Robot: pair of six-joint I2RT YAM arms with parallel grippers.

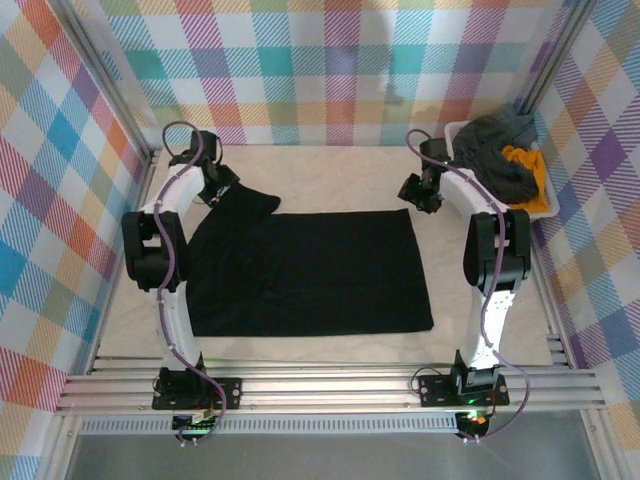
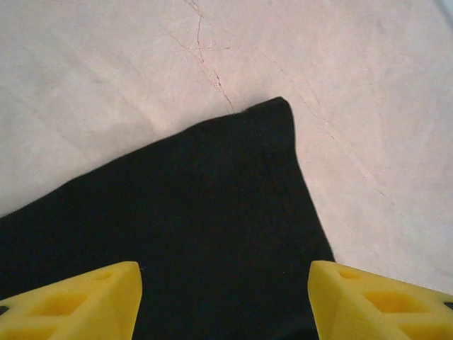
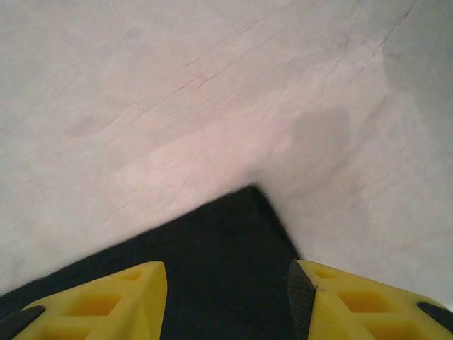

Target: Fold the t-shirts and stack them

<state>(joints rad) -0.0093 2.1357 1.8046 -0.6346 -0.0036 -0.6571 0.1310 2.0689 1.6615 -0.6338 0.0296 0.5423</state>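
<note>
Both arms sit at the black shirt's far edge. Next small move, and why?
Probably lower and close both: the left gripper and right gripper are open, each with a corner of the black shirt lying between its fingers, not yet gripped.

black t-shirt [image 2: 198, 234] corner on pale tbl cover [image 2: 106, 71], L pincer [image 2: 225, 287] fingers apart

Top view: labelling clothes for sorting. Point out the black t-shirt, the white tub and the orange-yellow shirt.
Black fabric t-shirt [image 1: 310, 270], top external view, middle of its body.
White rectangular plastic tub [image 1: 454, 129], top external view, far-left rim.
Orange-yellow fabric shirt [image 1: 526, 162], top external view, bunched top.
</note>
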